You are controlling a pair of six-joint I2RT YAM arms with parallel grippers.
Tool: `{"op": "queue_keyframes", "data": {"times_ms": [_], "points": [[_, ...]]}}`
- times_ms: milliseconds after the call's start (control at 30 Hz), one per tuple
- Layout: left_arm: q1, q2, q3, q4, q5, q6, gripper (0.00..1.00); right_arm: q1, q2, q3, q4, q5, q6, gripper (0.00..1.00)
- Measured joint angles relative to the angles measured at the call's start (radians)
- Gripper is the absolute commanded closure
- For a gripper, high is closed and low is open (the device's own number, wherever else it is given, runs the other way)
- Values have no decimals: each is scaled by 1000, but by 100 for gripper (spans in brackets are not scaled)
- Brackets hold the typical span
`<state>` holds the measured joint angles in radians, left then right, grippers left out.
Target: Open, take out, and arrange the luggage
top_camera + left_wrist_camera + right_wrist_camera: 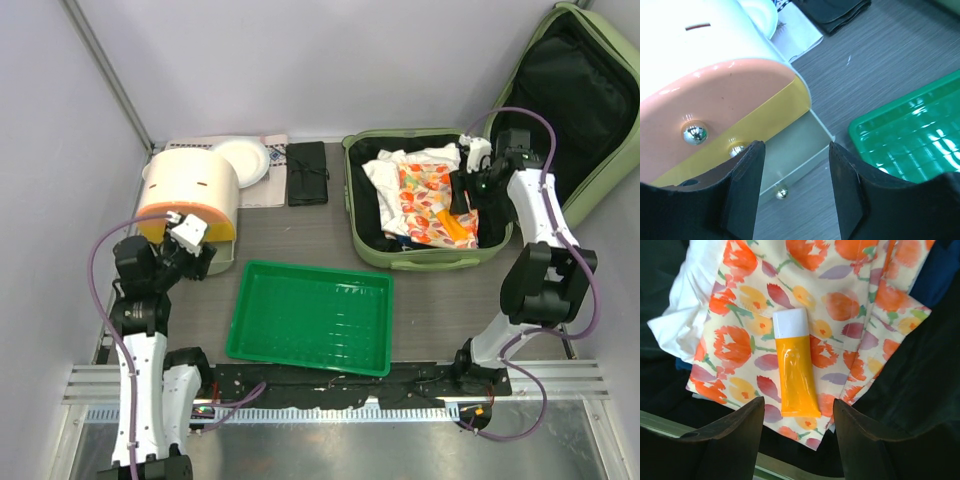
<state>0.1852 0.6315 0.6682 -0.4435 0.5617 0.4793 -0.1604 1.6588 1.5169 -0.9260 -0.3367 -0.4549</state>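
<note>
1. Overhead, the luggage [430,258] is seen lying open on the table at back right, its lid [575,100] propped against the wall. A floral cloth [425,205] and a white garment [385,175] are packed inside. The right gripper [462,200] is held above them. A green tray [310,318] lies at the middle and a cream-and-orange container [190,190] at left.
2. From the left wrist, the left gripper [796,147] is seen with jaws parted and nothing held, just before the container's pale drawer [805,145] (slid partly out).
3. From the right wrist, the right gripper [799,402] is seen partly open. An orange tube [795,370] lies on the cloth, its lower end between the fingers, ungripped.
</note>
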Motion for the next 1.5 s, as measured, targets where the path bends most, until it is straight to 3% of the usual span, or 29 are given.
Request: {"op": "queue_keyframes", "data": {"times_ms": [233,500,700,967,1200,1333,1500], "points": [[0,28,151,-138,26,-171,44,20,95,-9,16,-1,-33,40],[0,3,128,-141,-33,-346,43,60,124,-40,75,13,-55,40],[0,-4,113,-140,-63,-395,42,84,145,-78,119,50,-73,38],[3,6,114,-137,-95,-424,41,90,161,-93,160,93,-103,57],[110,65,159,-116,-117,-599,41,114,127,-95,154,101,-127,69],[193,111,203,-84,-130,-731,42,209,84,-47,124,89,-128,72],[280,143,254,-80,-189,-841,44,435,36,43,138,42,-112,74]]}}
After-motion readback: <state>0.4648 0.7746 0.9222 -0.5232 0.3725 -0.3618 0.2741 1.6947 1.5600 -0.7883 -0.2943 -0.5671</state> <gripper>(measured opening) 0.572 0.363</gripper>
